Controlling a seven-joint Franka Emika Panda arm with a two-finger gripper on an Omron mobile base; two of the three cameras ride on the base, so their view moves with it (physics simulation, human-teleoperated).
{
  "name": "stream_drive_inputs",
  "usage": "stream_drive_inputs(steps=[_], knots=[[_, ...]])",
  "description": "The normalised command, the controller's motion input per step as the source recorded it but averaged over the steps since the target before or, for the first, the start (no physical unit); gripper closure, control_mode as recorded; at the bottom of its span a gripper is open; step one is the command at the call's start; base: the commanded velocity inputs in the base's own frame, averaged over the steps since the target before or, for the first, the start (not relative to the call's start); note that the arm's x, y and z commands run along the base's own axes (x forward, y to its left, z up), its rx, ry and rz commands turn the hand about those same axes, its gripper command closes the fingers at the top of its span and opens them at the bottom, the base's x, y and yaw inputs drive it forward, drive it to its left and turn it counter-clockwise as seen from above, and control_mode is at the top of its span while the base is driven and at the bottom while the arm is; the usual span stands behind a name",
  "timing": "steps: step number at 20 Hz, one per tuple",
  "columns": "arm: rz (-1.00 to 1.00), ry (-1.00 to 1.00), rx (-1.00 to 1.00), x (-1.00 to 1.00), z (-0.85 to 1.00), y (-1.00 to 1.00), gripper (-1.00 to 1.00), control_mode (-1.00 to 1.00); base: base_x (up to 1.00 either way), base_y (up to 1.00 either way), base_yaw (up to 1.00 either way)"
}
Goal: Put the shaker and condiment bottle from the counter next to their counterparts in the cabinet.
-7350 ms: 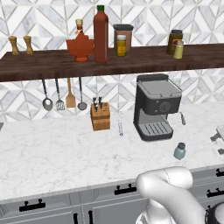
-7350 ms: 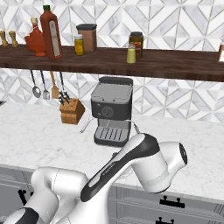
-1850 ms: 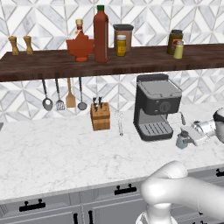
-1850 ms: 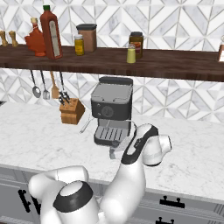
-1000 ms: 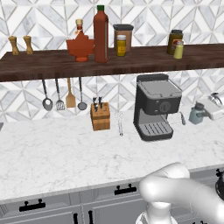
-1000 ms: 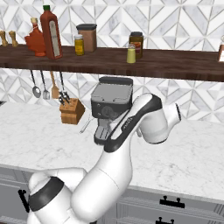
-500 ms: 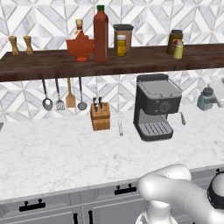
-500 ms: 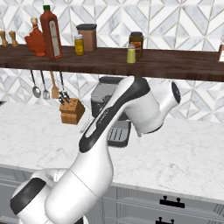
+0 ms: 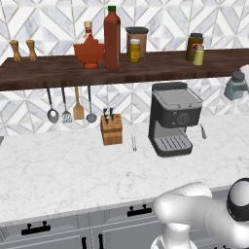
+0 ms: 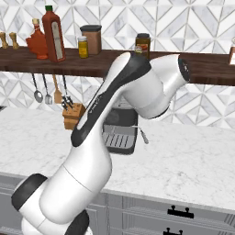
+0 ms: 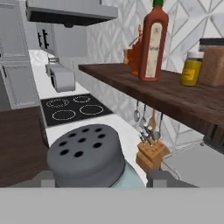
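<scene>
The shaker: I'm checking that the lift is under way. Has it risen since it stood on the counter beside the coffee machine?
Yes. The shaker now hangs right of and above the coffee machine, near the shelf board.

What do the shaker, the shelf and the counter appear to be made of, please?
Shaker: pale blue-grey body, likely glass; its matte dark grey cap, pierced with holes, could be plastic or metal.
Shelf: dark-brown wood by its streaky grain, dull finish.
Counter: white stone with grey veins, apparently marble, smooth with little gloss.
</scene>
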Motion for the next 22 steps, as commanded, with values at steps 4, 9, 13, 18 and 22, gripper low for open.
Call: stream_drive_inputs(steps=[4, 9, 13, 18, 22], knots=[[-0.07, 0.05, 0.0, 0.25, 0.54, -0.1, 1.0, -1.0, 0.0, 0.0, 0.0], [-0.06, 0.01, 0.0, 0.48, 0.39, -0.03, 1.0, -1.0, 0.0, 0.0, 0.0], [-0.03, 0.03, 0.03, 0.38, 0.22, 0.0, 1.0, -1.0, 0.0, 0.0, 0.0], [-0.01, 0.0, 0.04, 0.31, 0.21, 0.0, 1.0, -1.0, 0.0, 0.0, 0.0], [0.0, 0.0, 0.06, 0.48, 0.03, -0.02, 1.0, -1.0, 0.0, 0.0, 0.0]])
